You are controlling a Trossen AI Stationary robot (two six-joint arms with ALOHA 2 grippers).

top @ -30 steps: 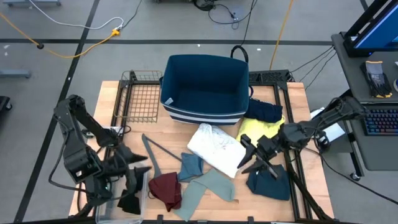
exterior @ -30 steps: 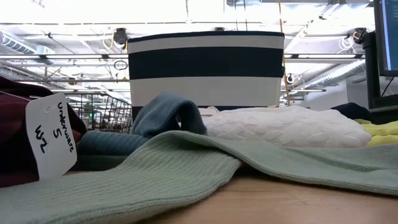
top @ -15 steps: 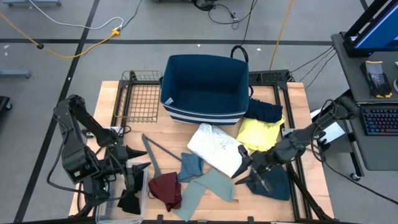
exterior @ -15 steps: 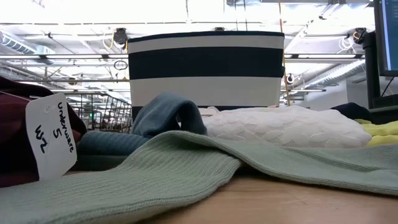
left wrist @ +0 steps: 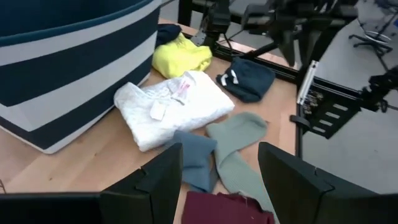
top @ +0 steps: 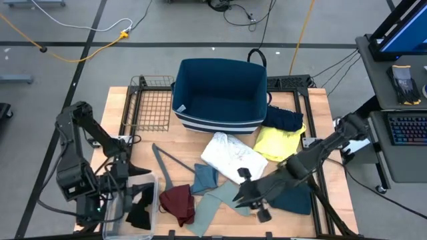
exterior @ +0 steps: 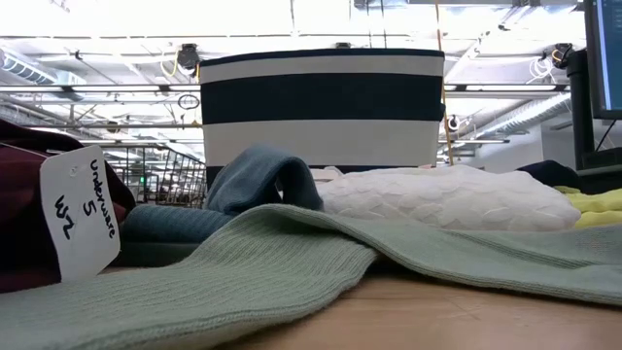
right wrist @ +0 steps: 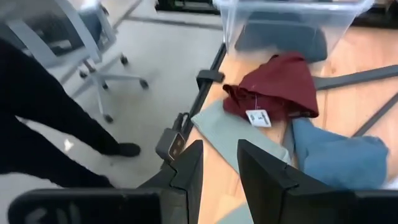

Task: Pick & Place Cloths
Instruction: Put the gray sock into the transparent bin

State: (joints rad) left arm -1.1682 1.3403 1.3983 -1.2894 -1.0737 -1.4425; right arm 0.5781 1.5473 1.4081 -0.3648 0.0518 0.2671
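Wooden table (top: 133, 143) with a blue and white striped basket (top: 220, 93) at the back. Soft cloths lie in front of it. A white tag (exterior: 83, 209) on the maroon cloth (top: 179, 203) reads "Underwear 5 W2". The white cloth (top: 230, 157) is bumpy, with the yellow cloth (top: 280, 143) beside it. The grey-green cloth (top: 217, 200) lies flat at the front. The right gripper (top: 250, 197) hangs high over it, fingers a little apart, holding nothing. The left gripper (top: 123, 177) waits half open near a clear plastic box (top: 130, 213), holding nothing.
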